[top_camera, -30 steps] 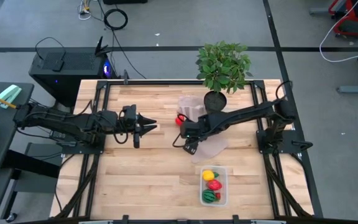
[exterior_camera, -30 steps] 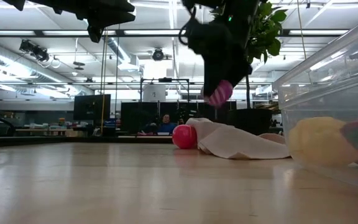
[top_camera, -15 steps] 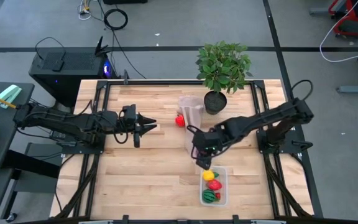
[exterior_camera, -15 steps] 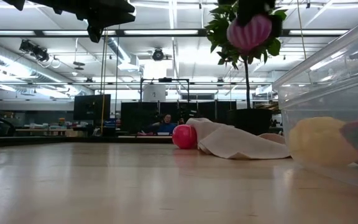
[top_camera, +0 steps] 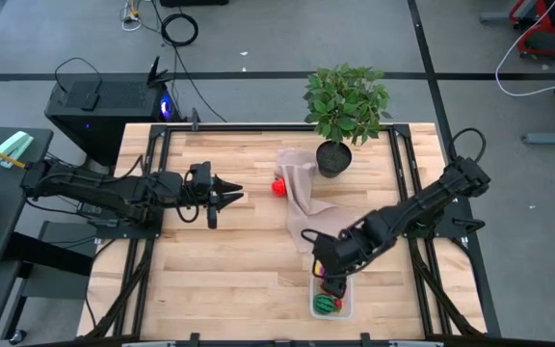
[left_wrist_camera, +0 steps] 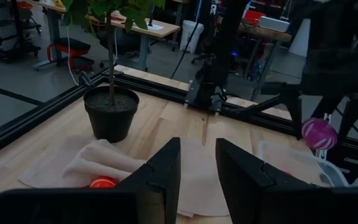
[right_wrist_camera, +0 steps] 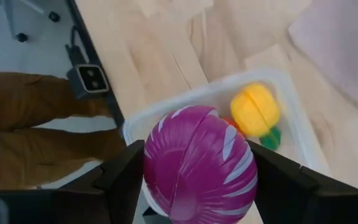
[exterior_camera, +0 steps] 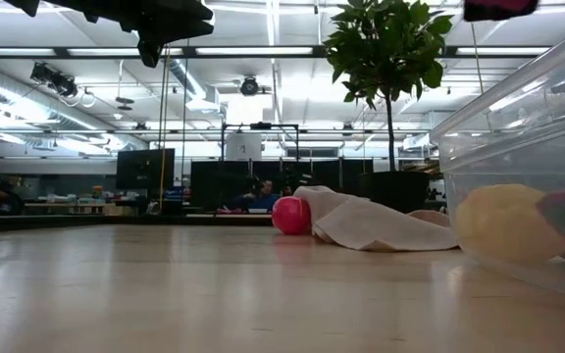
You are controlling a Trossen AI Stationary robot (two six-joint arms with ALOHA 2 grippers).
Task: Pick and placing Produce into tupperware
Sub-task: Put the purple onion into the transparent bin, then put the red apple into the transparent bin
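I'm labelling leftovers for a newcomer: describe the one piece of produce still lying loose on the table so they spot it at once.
Start at the leafy green potted plant at the table's far edge. Beside its pot lies a crumpled beige cloth. At the cloth's far end, on the left arm's side, sits a small red ball-shaped fruit, the only produce lying loose on the table.

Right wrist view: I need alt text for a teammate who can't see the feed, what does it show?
The right gripper holds a purple, white-striped toy vegetable directly above the clear tupperware, which sits on the wooden table. A yellow toy piece with bits of red and green beside it already lies inside, and a beige cloth shows at one corner.
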